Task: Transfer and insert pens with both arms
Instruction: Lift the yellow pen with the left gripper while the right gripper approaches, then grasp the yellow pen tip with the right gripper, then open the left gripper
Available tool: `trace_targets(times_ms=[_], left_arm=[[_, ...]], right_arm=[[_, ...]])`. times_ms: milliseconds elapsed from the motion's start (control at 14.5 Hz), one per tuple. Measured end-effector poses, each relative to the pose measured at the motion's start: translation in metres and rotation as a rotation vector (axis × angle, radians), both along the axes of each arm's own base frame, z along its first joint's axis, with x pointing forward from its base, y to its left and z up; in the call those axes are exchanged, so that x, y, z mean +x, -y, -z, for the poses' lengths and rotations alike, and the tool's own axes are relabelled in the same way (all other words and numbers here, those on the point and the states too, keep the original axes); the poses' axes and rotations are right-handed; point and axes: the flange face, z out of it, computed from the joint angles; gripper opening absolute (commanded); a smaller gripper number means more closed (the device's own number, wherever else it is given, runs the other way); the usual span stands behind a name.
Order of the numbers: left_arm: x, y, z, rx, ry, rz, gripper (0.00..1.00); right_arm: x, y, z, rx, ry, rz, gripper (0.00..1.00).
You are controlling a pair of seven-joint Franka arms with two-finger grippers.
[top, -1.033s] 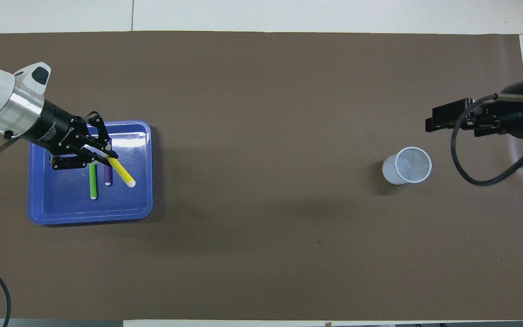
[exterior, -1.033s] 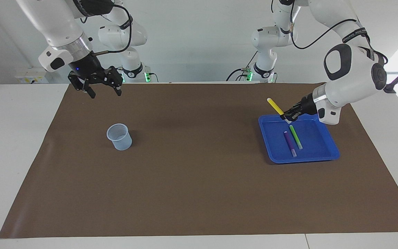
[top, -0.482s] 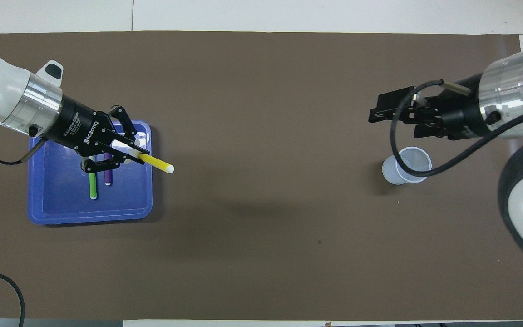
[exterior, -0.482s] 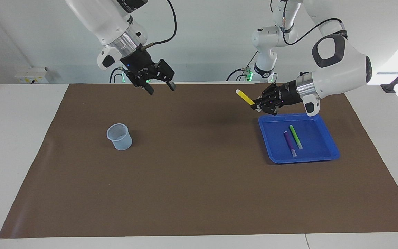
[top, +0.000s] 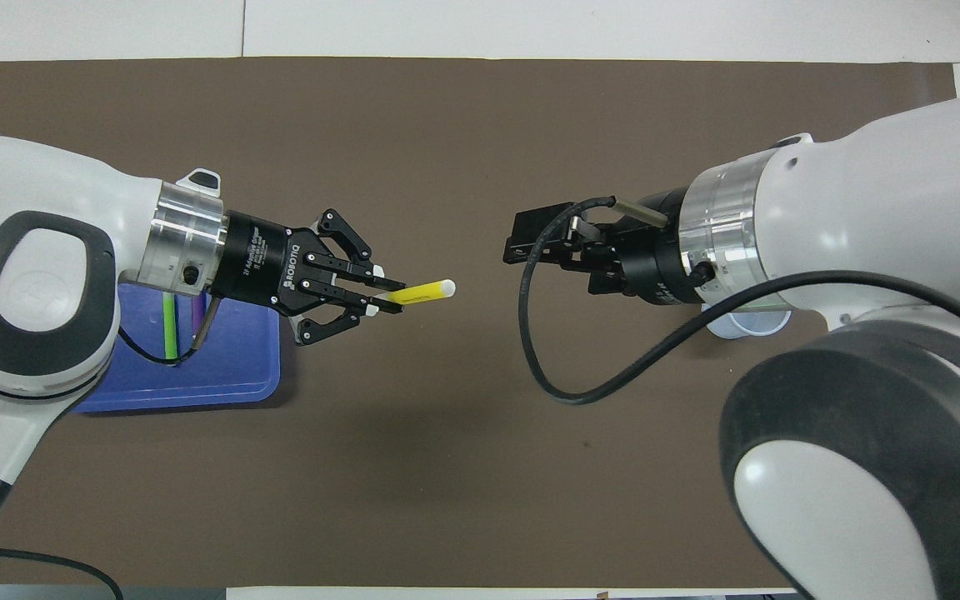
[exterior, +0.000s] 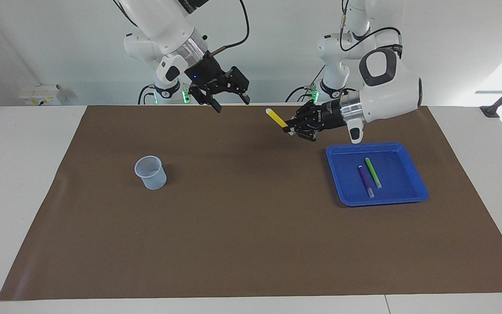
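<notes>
You will find the left pincer (exterior: pixel 291 129) pinching the yellow pen (exterior: pixel 276 117) aloft over the brown mat (exterior: pixel 242 226). Right pincer (exterior: pixel 231 104) spread, facing it. Green pen (exterior: pixel 373 172) and purple pen (exterior: pixel 365 181) lie in the blue tray (exterior: pixel 408 198).

Table (exterior: pixel 15 174) w/ brown mat (exterior: pixel 251 244): cup (exterior: pixel 150 172), blue tray (exterior: pixel 403 197).
</notes>
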Motion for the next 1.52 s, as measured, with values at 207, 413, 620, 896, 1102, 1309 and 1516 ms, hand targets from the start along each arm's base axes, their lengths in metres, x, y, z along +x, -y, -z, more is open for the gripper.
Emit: trace_targets(times_ms=[207, 413, 620, 896, 1102, 1309, 1516], left_arm=[[-0.011, 0.006, 0.005, -0.056, -0.035, -0.073, 0.0], [-0.016, 0.005, 0.01, -0.082, -0.053, -0.12, 0.0], [-0.023, 0.014, 0.015, -0.089, -0.059, -0.14, 0.0], [-0.025, 0.015, 0.017, -0.106, -0.07, -0.161, 0.0], [-0.025, 0.014, 0.016, -0.114, -0.073, -0.171, 0.0], [-0.025, 0.013, 0.015, -0.117, -0.071, -0.178, 0.0], [-0.025, 0.013, 0.015, -0.118, -0.072, -0.18, 0.0]], right_arm=[[0.001, -0.017, 0.014, 0.004, -0.019, -0.025, 1.0], [-0.005, -0.039, 0.026, 0.003, -0.04, -0.068, 1.0], [-0.01, -0.05, 0.026, 0.006, -0.032, -0.085, 1.0], [-0.004, -0.049, 0.033, -0.008, -0.009, -0.073, 1.0], [-0.002, -0.048, 0.038, -0.018, -0.013, -0.074, 0.98], [-0.004, -0.051, 0.038, -0.02, -0.012, -0.08, 0.45], [-0.006, -0.054, 0.038, -0.02, -0.012, -0.087, 0.0]])
